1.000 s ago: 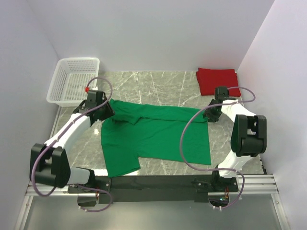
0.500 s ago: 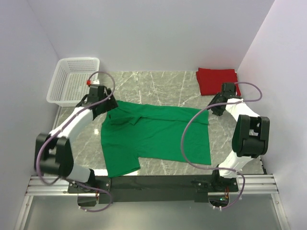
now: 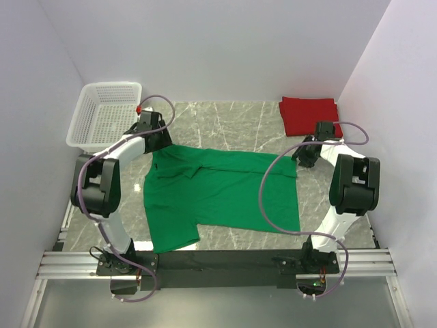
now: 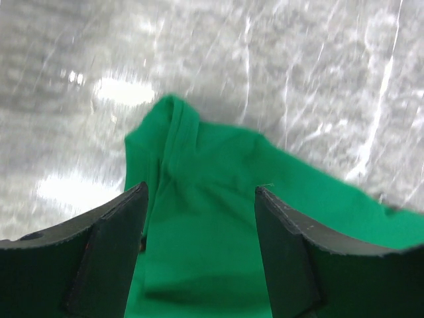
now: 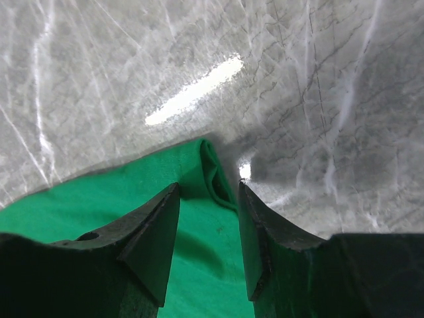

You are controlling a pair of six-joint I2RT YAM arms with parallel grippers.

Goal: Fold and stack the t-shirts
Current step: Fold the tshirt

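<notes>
Green t-shirt lies spread on the table in the top view. It looks soft and limp, best pinched at the corners. The red t-shirt sits folded far right and the basket far left, neither in the way.

Left wrist: left gripper gapes over a shirt corner.

Right wrist: right gripper stands parted astride the hem corner, gripping nothing.

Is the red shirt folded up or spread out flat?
Folded. The red cloth t-shirt sits as a compact, thick rectangle at the far right, with no sleeves sticking out.
</notes>
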